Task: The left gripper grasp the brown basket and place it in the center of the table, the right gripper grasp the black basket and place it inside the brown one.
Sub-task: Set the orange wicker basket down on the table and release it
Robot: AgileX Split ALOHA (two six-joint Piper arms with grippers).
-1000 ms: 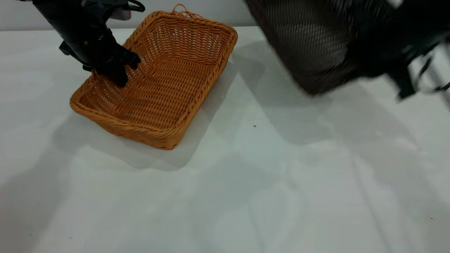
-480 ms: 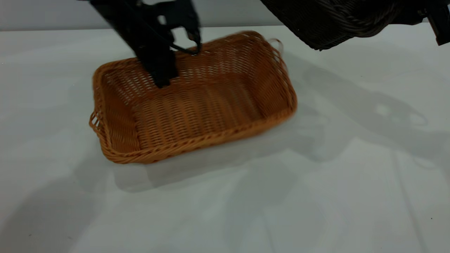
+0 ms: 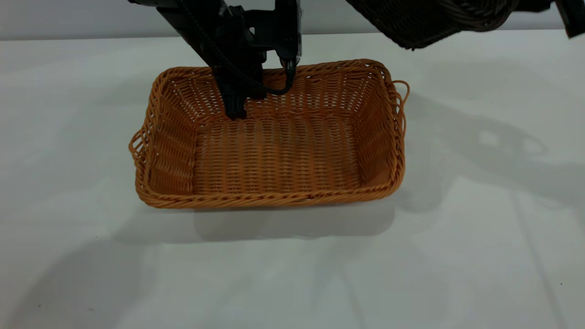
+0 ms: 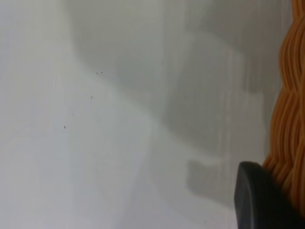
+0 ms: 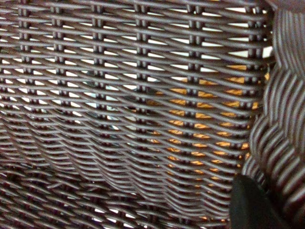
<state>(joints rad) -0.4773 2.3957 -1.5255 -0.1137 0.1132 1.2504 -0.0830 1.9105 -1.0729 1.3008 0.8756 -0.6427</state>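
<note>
The brown basket (image 3: 274, 151) is tipped near the middle of the white table (image 3: 457, 256), its far side held up, long side facing the camera. My left gripper (image 3: 235, 107) is shut on the basket's far rim, one finger inside the wall. In the left wrist view one finger (image 4: 259, 200) presses against the orange braided rim (image 4: 288, 119). The black basket (image 3: 420, 20) hangs in the air at the upper right, above and behind the brown one, held by my right gripper, whose body is partly out of the exterior view. In the right wrist view a finger (image 5: 252, 205) lies against its dark weave (image 5: 119, 95) by the braided rim.
A loop handle (image 3: 402, 93) sticks out of the brown basket's right end and another (image 3: 137, 144) out of its left end. The arms cast shadows across the table right of the basket.
The left gripper has dragged and turned the brown basket from the far left towards the table's middle, where it now is held square. The black basket has risen and stays high at the upper right.
</note>
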